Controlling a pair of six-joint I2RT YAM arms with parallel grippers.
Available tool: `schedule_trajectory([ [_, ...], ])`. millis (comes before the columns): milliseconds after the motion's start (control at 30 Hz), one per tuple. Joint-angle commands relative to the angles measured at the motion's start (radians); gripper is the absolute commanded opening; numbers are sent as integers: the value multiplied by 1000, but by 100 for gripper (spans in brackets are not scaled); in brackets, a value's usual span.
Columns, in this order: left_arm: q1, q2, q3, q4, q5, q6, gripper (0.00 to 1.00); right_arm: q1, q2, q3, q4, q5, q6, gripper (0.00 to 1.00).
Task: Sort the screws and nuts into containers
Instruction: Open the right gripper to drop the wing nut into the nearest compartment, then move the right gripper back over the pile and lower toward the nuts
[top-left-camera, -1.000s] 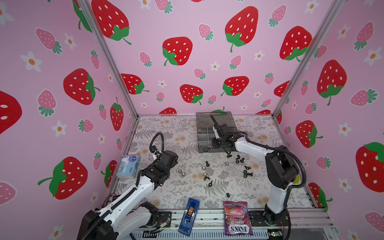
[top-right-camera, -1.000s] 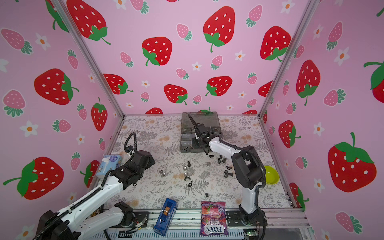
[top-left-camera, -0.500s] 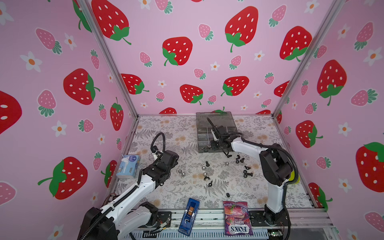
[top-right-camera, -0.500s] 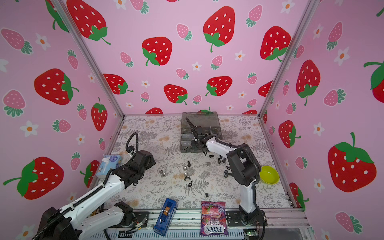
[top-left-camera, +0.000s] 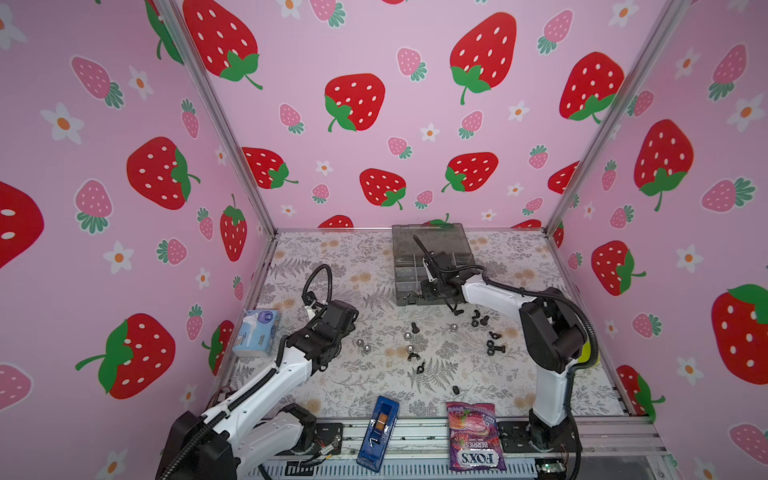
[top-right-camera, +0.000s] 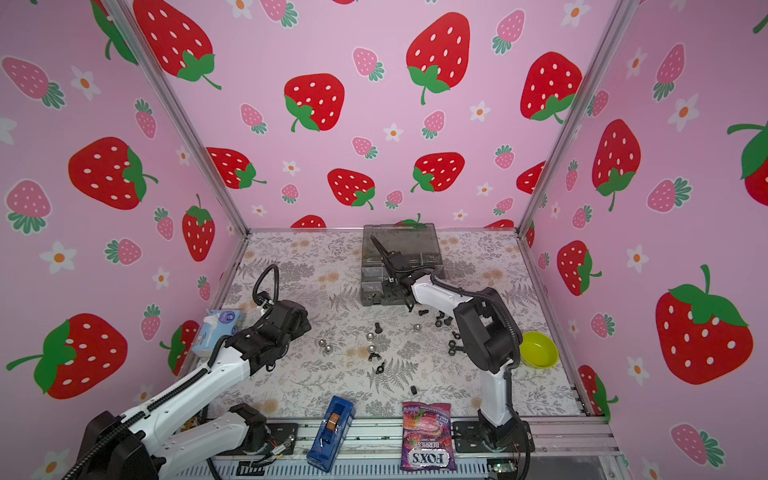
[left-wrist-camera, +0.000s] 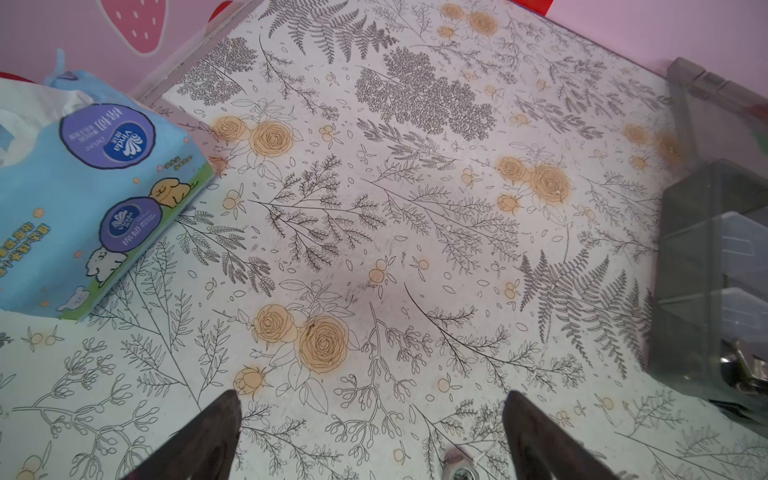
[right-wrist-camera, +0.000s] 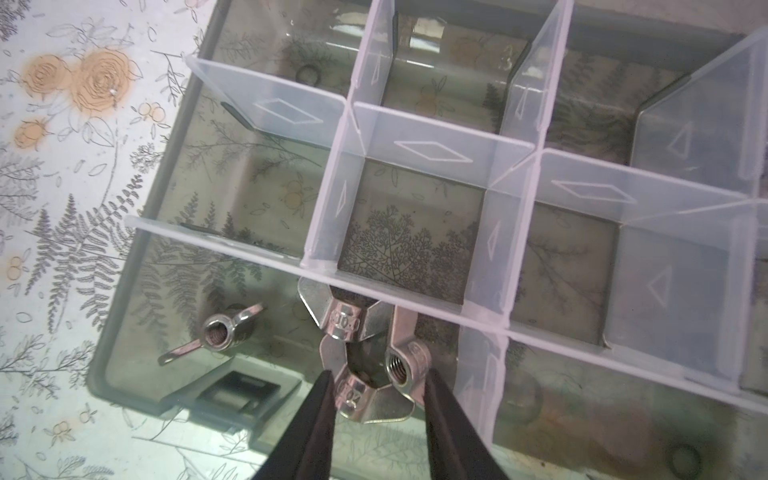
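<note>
Right gripper (right-wrist-camera: 378, 386) fingers (right-wrist-camera: 316, 419), black and tapered, stand narrowly parted astride a cluster of silver winged nuts (right-wrist-camera: 353, 328) in a corner cell of the smoky translucent organiser box (right-wrist-camera: 432, 149), whose clear flat dividers wall each cell; contact I cannot judge. Left gripper (left-wrist-camera: 370, 399) gapes wide, empty, over the floral mat (left-wrist-camera: 374, 208). Loose black screws (top-left-camera: 484, 320) and shiny dome nuts (top-left-camera: 409, 348) lie scattered on the mat near the box.
</note>
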Motion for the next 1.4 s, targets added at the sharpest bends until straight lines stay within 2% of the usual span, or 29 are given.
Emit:
schedule_trajectory([
  [0,6,-12,38,-25,-16,0,99,13,-81,5,-11,19,21,39],
  [467,5,-8,38,0,51,34,99,21,-271,-122,-48,131,153,50],
  [633,5,-9,17,24,100,31,99,31,-335,-228,-63,118,226,51],
  [667,6,-9,13,29,107,25,99,35,-341,-248,-66,120,241,56],
  [767,5,1,16,33,137,15,99,59,-353,-285,-103,116,289,57],
  [900,4,17,19,41,166,7,99,109,-377,-329,-139,137,335,65],
  [1100,5,21,16,43,177,16,99,111,-428,-411,-140,101,406,73],
  [1367,5,25,14,59,203,19,99,97,-479,-441,-246,184,456,74],
])
